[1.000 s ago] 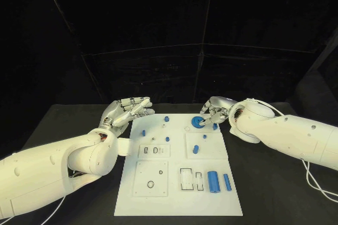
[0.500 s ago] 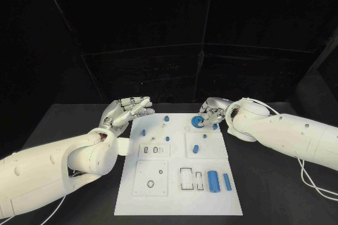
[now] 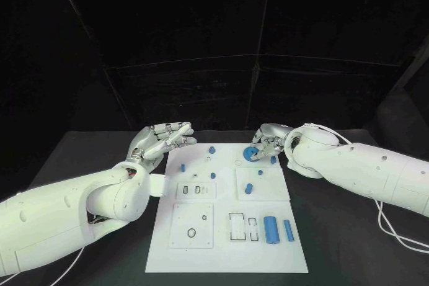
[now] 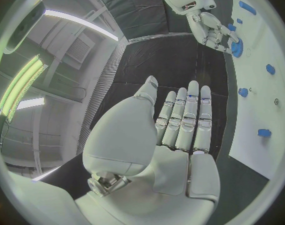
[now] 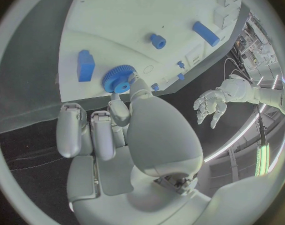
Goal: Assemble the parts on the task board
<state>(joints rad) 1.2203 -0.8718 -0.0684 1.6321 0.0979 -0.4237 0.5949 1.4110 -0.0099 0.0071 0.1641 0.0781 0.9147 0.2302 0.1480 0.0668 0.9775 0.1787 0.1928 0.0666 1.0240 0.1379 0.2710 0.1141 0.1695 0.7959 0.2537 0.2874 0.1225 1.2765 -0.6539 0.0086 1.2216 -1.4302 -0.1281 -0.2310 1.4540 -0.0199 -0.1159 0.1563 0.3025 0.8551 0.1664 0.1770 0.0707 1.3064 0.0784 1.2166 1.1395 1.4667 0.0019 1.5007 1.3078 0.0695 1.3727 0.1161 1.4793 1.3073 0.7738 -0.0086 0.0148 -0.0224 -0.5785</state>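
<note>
Blue gear (image 3: 251, 153) at the task board's (image 3: 224, 249) far edge is pinched by the right robot hand (image 3: 268, 140) (fingertips on its rim). Left robot hand (image 3: 163, 139) hovers released, fingers straight, beside the board.

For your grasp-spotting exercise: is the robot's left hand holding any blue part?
No: the left hand is flat with fingers straight, beside the task board, holding nothing.

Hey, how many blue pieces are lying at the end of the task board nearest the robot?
2. A thick blue cylinder lies right of the empty slots; a thinner blue bar lies just right of it, apart. None looks hidden there.
</note>
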